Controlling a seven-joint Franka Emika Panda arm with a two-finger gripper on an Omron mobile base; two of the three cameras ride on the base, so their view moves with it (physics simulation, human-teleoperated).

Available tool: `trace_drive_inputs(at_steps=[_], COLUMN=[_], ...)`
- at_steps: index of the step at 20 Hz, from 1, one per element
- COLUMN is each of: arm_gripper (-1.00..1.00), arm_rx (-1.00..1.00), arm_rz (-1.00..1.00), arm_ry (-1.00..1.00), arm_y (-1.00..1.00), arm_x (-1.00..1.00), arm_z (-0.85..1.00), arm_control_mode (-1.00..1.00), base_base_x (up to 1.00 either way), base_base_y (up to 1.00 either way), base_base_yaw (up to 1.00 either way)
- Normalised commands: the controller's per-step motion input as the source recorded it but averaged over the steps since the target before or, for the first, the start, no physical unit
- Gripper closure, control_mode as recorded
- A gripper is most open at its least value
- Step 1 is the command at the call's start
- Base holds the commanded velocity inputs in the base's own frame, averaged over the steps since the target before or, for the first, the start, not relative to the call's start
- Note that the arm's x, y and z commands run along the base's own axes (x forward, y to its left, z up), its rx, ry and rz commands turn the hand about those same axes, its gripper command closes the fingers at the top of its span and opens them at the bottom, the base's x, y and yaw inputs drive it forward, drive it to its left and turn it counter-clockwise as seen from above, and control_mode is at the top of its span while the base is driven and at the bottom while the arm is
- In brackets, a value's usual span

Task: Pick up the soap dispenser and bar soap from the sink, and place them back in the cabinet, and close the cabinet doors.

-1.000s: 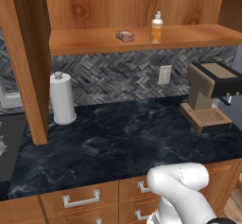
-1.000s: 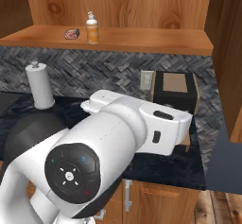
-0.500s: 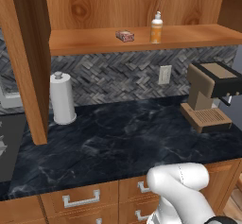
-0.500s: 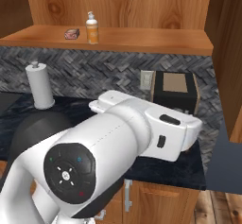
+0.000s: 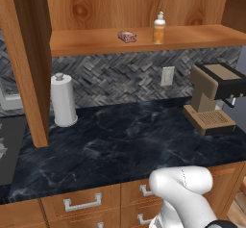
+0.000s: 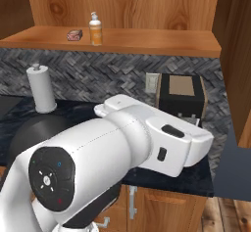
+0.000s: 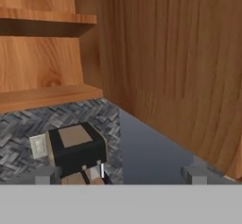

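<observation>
Meanwhile arm swung further right, soap dispenser (image 5: 159, 28) unmoved on shelf, hand (image 7: 118, 173) spread empty

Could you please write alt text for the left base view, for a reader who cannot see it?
An open cabinet shelf holds the soap dispenser upright, with the bar soap apart to its left. Below, a dark marble counter carries a paper-towel roll at left and a coffee machine at right.

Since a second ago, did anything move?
Just the robot's arm: in the right base view its white forearm swung rightward toward the coffee machine. The soap dispenser and bar soap stayed on the cabinet shelf, and the paper-towel roll stayed put. Nothing was grabbed.
</observation>
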Motion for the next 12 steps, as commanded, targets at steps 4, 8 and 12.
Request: trace_drive_inputs(at_steps=[4, 8, 12], arm_gripper=[-1.0, -1.0, -1.0], arm_rx=[0.0, 0.0, 0.0], arm_rz=[-0.11, -0.07, -0.02], arm_ry=[0.0, 0.0, -0.06], arm_y=[-0.09, -0.04, -0.01], arm_x=[-0.09, -0.04, -0.12], arm_z=[0.01, 0.09, 0.13], arm_control_mode=[-1.0, -1.0, -1.0], base_base_x=[0.0, 0.0, 0.0], base_base_y=[0.0, 0.0, 0.0], base_base_yaw=[0.0, 0.0, 0.0])
